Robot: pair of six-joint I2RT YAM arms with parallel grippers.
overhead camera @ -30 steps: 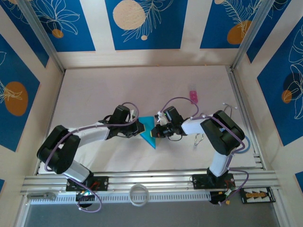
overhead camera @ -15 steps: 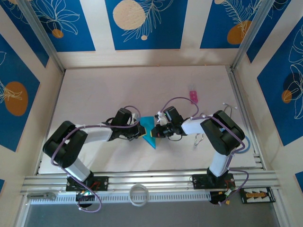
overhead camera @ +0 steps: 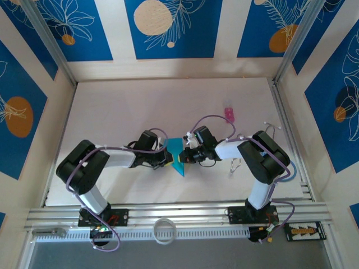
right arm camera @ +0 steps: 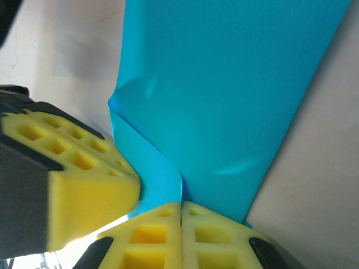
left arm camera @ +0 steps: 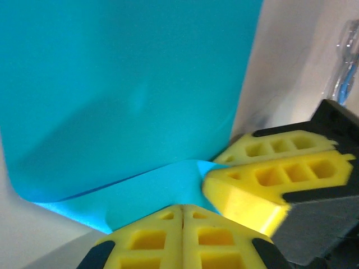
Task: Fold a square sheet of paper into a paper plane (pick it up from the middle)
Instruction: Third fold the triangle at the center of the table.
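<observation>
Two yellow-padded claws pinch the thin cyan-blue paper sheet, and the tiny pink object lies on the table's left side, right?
No: the top external view shows the tiny pink object on the right side. The left gripper and right gripper do pinch the paper sheet.

Table: pale, matt tabletop (overhead camera: pixel 129 106) reaching to the foot of the back wall.
Back wall: light boards carrying dark blue panels (overhead camera: pixel 168 28) with white leaf outlines and cream and orange discs.
Side walls: the same blue leaf pattern on both side panels (overhead camera: pixel 19 112).
Frame: slanted metal posts (overhead camera: pixel 50 45) at the far corners; aluminium rails (overhead camera: pixel 185 214) along the near edge.
Light: even, with soft shadows.
</observation>
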